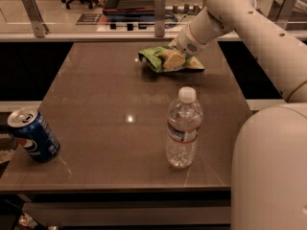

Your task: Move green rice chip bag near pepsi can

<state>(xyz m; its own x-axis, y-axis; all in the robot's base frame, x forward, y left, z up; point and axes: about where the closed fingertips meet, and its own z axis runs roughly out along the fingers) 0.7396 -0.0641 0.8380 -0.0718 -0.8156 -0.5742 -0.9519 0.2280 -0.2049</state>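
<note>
"Blue pepsi can [32, 135], well left of the water bottle [183, 128] at the bench's [96, 90] front edge: is that the destination?"

"Yes, it marks the spot. The green rice chip bag [152, 57] lies beyond the bottle, well apart from the can, so the carry looks not yet begun."

"And the tool [173, 59]?"

"Down on the bag, beyond the bottle, presumably for a grasp. It is pinching the bag, not spread."

green rice chip bag [154, 57] looking crinkly, plasticky, gripper [173, 60] sitting on it at the far side, pepsi can [33, 135] gleaming shiny metal, water bottle [183, 128] showing clear plastic, table [96, 95] reflecting light, smooth semi-gloss
</note>
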